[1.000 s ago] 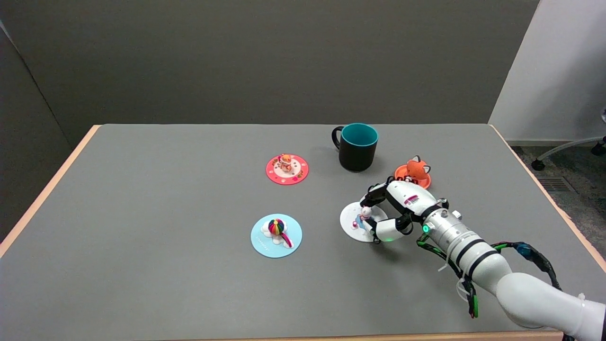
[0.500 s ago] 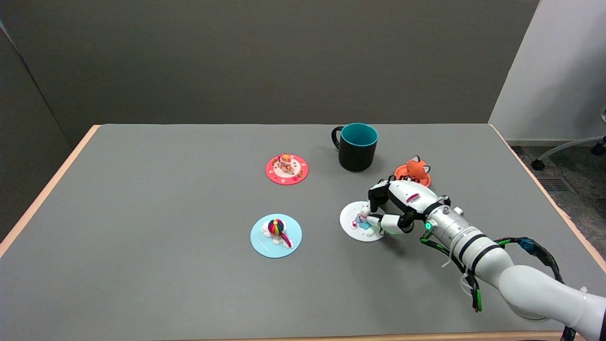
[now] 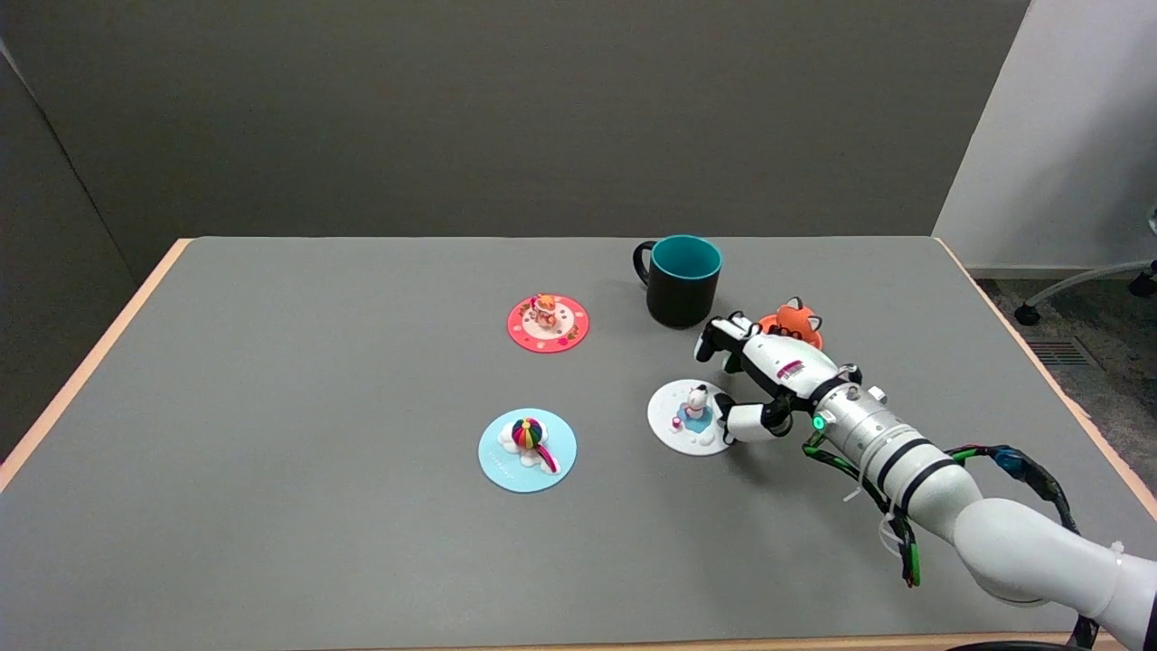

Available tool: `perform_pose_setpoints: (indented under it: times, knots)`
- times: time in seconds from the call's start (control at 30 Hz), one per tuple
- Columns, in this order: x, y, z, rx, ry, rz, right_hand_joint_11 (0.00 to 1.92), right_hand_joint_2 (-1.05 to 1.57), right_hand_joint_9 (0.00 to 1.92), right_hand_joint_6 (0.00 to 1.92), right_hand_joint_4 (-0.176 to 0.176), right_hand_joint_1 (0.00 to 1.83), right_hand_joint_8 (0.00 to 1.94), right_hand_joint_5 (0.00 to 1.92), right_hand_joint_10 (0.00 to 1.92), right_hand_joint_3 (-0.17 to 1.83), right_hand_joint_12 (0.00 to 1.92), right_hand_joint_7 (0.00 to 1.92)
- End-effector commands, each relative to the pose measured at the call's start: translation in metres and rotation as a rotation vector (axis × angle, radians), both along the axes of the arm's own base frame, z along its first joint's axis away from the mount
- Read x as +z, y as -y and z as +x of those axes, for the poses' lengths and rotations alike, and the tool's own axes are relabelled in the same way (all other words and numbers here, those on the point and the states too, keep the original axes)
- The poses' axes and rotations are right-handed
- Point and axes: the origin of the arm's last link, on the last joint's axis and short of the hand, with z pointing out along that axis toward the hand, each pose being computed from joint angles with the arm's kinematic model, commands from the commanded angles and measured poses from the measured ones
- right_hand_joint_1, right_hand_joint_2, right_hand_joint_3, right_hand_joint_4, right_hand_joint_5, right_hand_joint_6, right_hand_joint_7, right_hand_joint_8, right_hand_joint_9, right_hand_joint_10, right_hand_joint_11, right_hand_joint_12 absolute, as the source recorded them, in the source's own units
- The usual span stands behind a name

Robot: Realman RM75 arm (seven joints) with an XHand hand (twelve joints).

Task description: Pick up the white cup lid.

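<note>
Head view: the white cup lid [image 3: 689, 418] lies flat on the grey counter [image 3: 316, 407], right of centre, with a small white figurine standing on a blue patch at its middle. The right hand [image 3: 755, 380] sits at the lid's right edge, its arm reaching in from the lower right. Its fingers are spread and hold nothing: the upper fingers [image 3: 714, 336] point left, above and beyond the lid's far side, while the lower thumb-side finger [image 3: 737, 422] lies just beside, perhaps touching, the lid's right rim; contact cannot be told for certain. The figurine stands free between them, ungripped.

Behind the hand, an orange lid with a fox figure [image 3: 795, 323] is partly hidden by the hand's back. A black mug with a teal inside [image 3: 684, 280] stands upright just beyond, handle to the left. Farther left lie a red lid with a small orange figure [image 3: 548, 322] and, nearer the camera, a light blue lid with a rainbow ball [image 3: 527, 448], both well apart from the hand.
</note>
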Motion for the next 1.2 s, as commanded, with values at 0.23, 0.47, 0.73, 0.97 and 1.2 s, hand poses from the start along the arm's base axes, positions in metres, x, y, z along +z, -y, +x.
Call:
perform_pose_setpoints:
  times: [0.23,0.47,0.73,0.97,1.2]
  knots:
    - [-0.014,0.005,0.025,0.062,-0.012,0.073,0.51,1.23,0.35,1.57,0.050,0.88,1.14,0.60,0.99,0.22,0.27,0.20]
    - [-0.019,0.004,0.023,0.044,-0.003,0.099,0.45,0.64,0.59,0.37,-0.030,0.90,0.36,0.83,0.41,0.92,0.25,0.79]
    - [-0.018,0.006,0.028,0.050,-0.003,0.110,0.43,0.46,0.59,0.30,-0.028,0.92,0.18,0.78,0.19,1.02,0.30,0.68]
    - [-0.014,0.008,0.028,0.040,-0.010,0.115,0.43,0.44,0.58,0.28,-0.024,0.92,0.18,0.77,0.19,1.02,0.30,0.66]
    - [-0.009,0.007,0.017,0.005,-0.073,0.144,0.43,0.44,0.58,0.27,-0.029,0.92,0.18,0.75,0.19,1.02,0.30,0.67]
